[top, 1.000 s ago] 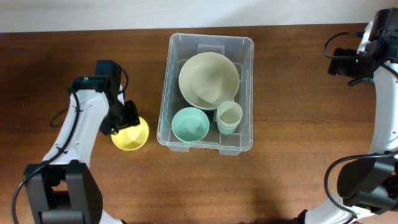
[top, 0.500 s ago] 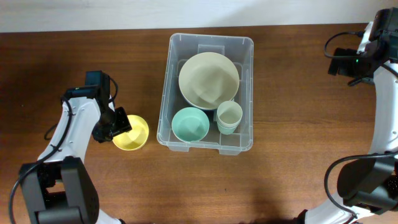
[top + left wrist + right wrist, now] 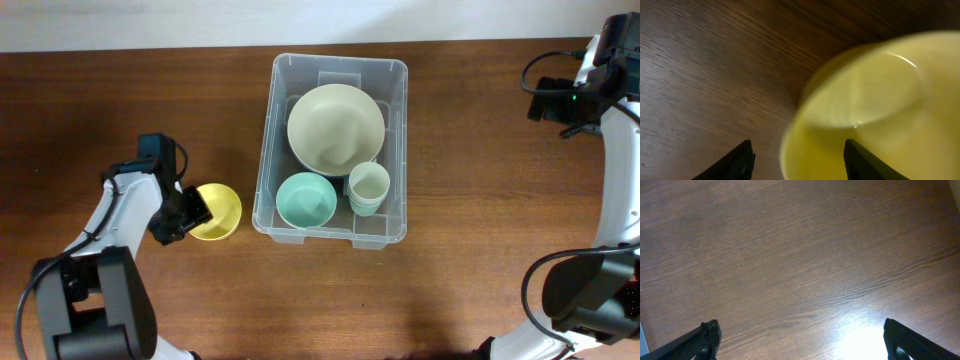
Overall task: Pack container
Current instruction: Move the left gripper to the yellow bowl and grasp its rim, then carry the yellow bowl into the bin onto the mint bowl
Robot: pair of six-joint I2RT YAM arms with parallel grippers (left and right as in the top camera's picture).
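The left claw stands half open astride the yellow bowl's rim, not clamped on it. Just right, mid-table, sits the clear container, holding a cream bowl, a teal bowl and stacked cups. The right claw gapes wide over the table, holding nothing.

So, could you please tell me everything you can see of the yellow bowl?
The yellow bowl is small, round and plain, of what looks like smooth plastic, empty and upright. It sits on the wooden table just left of the container, apart from it. The open left hand straddles its left rim: in the wrist view one finger is inside the bowl, the other outside. Whether they touch it is unclear.
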